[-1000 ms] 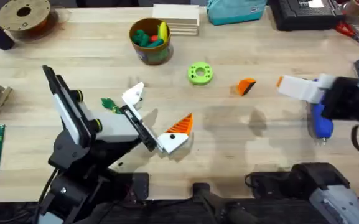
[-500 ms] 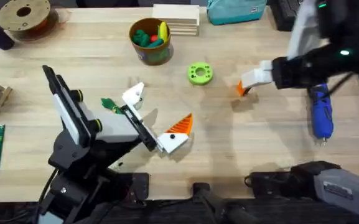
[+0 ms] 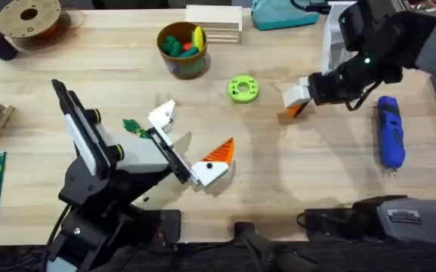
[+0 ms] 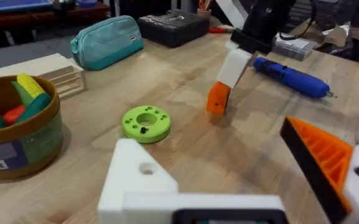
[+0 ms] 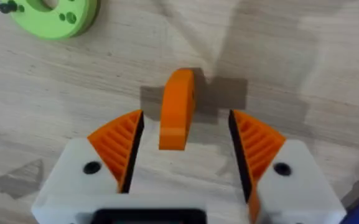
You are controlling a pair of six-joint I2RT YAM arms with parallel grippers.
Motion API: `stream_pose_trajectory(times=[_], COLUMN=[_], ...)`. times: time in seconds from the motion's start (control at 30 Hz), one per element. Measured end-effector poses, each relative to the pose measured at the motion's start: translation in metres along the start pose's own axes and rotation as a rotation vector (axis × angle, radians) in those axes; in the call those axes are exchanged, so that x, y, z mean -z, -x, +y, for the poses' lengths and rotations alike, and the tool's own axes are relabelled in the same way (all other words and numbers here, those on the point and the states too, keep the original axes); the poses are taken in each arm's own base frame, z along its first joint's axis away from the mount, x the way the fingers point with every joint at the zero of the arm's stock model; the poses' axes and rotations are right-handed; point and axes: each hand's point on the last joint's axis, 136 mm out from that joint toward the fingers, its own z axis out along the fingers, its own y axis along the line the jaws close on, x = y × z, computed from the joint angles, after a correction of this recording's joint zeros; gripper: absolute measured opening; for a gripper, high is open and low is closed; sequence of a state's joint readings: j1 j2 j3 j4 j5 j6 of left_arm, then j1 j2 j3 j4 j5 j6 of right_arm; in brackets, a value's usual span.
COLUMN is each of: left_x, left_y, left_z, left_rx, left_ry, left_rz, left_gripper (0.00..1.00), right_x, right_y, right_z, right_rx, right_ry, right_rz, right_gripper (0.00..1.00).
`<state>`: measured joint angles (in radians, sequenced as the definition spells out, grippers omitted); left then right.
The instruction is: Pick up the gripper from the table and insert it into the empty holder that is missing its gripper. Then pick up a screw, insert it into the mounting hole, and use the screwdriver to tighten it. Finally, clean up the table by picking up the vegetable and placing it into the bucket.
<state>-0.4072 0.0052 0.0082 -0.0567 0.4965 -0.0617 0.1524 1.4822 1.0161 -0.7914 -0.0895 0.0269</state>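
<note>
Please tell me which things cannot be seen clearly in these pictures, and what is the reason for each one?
- Vegetable: overhead, partly covered by the left arm.
- Gripper: overhead, its upper part is under the right gripper; the right wrist view shows it between open fingers, contact not clear.
- Screws: overhead, too small to find.
- Bucket: left wrist view, cut by the edge.
- Holder: left wrist view, its mounting hole is blurred.

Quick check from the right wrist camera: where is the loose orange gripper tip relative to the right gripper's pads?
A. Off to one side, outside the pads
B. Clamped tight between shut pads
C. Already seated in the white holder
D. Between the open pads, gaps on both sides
D: the orange gripper tip stands on the table between the right gripper's spread ribbed pads, with a clear gap on either side.
</note>
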Motion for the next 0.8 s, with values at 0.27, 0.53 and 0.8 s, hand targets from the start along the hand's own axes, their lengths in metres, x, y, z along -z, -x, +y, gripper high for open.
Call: stream_pose_trajectory(times=[0.27,0.53,0.8], left_x=[0.000,0.000,0.000], left_y=[0.000,0.000,0.000], left_z=[0.000,0.000,0.000], left_rx=[0.000,0.000,0.000], left_ry=[0.000,0.000,0.000], left_rz=[0.000,0.000,0.000], left_gripper=[0.987,0.987,0.987], right_x=[0.000,-0.001,0.013], right_y=[0.002,0.003,-0.022], right_z=[0.000,0.005,0.009], right_rx=[0.007,0.042,0.052], right_ry=[-0.003,-0.002,-0.001], right_rz=[-0.006,-0.011,0.060], right_gripper=[0.638,0.085,0.019])
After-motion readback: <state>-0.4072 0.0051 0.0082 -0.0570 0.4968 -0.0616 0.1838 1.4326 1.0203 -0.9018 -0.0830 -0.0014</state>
